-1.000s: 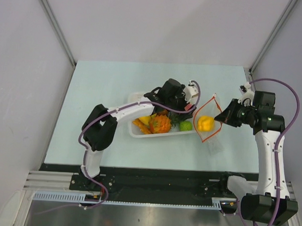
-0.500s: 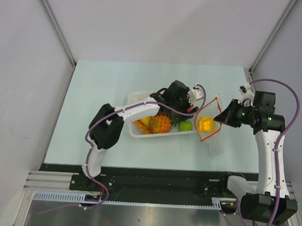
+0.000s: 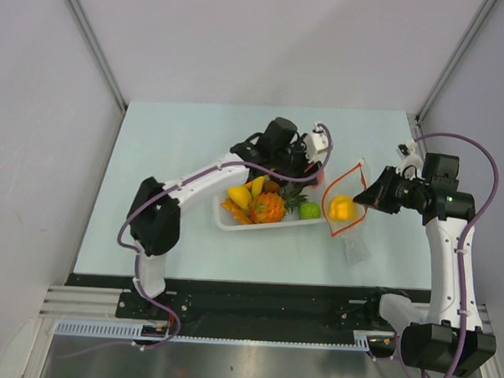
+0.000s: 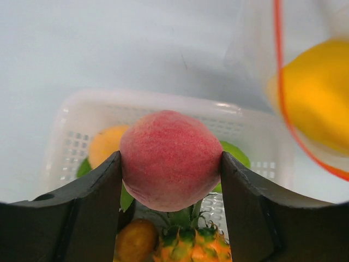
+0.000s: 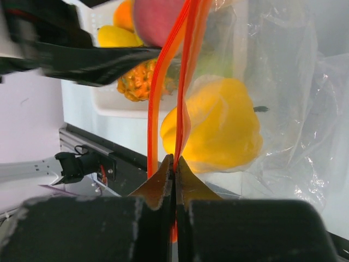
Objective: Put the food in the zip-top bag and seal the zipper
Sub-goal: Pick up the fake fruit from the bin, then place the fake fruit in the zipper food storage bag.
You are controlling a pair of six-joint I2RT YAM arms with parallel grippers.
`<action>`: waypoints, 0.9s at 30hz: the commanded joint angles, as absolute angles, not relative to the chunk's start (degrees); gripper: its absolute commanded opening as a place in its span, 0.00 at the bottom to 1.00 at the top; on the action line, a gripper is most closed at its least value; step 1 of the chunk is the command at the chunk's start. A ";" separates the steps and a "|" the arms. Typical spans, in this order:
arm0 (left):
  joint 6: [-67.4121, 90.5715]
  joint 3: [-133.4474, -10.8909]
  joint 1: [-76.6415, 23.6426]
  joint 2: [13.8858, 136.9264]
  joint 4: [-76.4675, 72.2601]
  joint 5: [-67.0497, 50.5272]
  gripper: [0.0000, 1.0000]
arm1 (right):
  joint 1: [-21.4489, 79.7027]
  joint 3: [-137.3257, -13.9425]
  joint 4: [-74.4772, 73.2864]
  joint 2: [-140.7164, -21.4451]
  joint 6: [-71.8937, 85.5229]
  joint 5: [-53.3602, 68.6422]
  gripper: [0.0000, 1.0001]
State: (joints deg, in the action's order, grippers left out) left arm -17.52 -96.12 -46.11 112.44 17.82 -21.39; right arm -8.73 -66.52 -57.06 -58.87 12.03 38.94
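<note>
My left gripper (image 4: 170, 164) is shut on a red peach-like fruit (image 4: 170, 147) and holds it above the white basket (image 4: 76, 114); from above it (image 3: 308, 158) hovers over the basket's far right end. My right gripper (image 5: 174, 158) is shut on one side of the red-orange zipper (image 5: 155, 109) and holds the clear bag (image 5: 294, 98) mouth open. A yellow fruit (image 5: 218, 131) lies inside the bag (image 3: 350, 231). From above, the right gripper (image 3: 370, 197) is at the bag's right edge, with the zipper (image 3: 346, 178) looping toward the left gripper.
The basket (image 3: 234, 224) holds a pineapple (image 3: 268, 208), a green fruit (image 3: 310, 210), yellow and orange fruits (image 3: 239, 195). The bag lies just right of the basket. Grey walls enclose the table on three sides.
My left gripper has risen and drawn back over the basket's far edge with the red fruit. The bag's mouth loop is about as wide as before. The right gripper stays shut on the zipper.
</note>
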 commanded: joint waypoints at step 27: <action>1.58 -90.35 -56.25 106.96 4.92 -28.66 0.45 | -11.69 -60.47 -58.80 -56.69 6.51 44.30 0.00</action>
State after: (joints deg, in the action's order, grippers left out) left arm 1.56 -86.78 -54.87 104.25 4.27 -31.92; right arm -11.38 -59.44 -57.84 -58.67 8.71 42.13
